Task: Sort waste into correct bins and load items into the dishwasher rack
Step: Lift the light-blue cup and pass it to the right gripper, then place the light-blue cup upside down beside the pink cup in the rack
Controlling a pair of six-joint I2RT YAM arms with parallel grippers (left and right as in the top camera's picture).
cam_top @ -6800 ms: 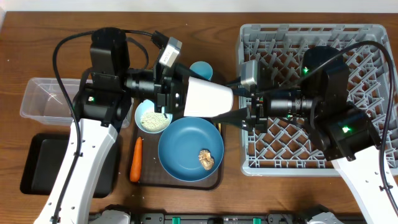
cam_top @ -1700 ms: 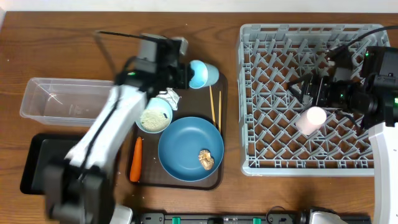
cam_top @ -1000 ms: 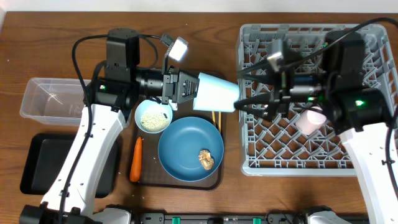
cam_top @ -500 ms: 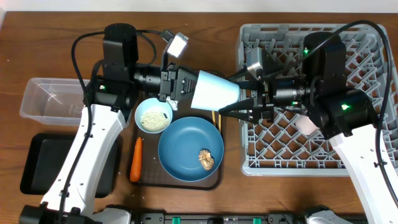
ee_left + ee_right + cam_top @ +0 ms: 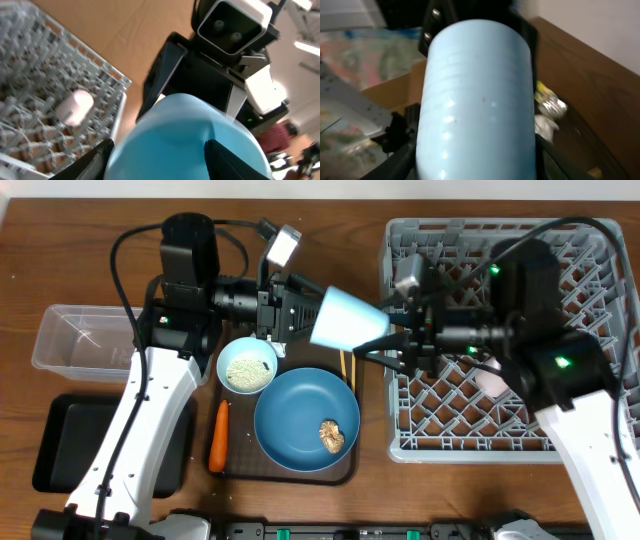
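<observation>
Light-blue cup (image 5: 348,320) lies 9–3 between hands. Right hand (image 5: 372,330) at 3 clamps it; left hand (image 5: 303,318) at 9 straddles it, grip unclear. Rack (image 5: 480,450) further toward 3.

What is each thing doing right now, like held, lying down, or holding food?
light-blue cup, sideways in the air, gripped by the right fingers
pink cup, resting in the dishwasher rack
light-blue bowl, holding rice
blue plate, holding a brown food lump
carrot, lying flat on the brown tray
chopsticks, lying on the brown tray
clear tub, nothing seen inside
</observation>
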